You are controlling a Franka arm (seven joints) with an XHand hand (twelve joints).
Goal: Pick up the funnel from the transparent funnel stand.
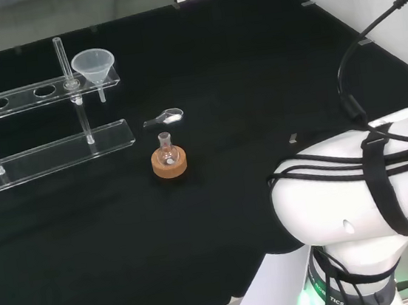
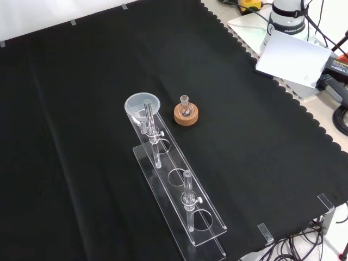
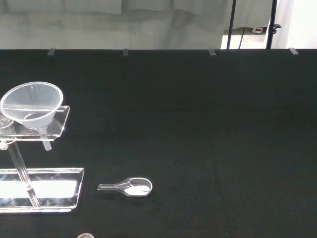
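In the head view, the clear acrylic funnel stand (image 1: 40,154), a two-tier rack on thin posts, sits at the left of the desk (image 1: 254,79), which is covered in black cloth. The clear plastic cone-shaped funnel (image 1: 94,66) sits upright in the hole at the right end of the stand's upper shelf, its stem hanging below the shelf. To the right of the stand's lower plate lies a small clear scoop (image 1: 165,117) holding a little white powder. Just nearer than the scoop, a small round glass flask (image 1: 166,152) stands upright in a cork ring stand (image 1: 170,163). At the right, the white arm link (image 1: 358,193) wrapped in black cables rises in the foreground. Whether the hand is spread or closed cannot be told.
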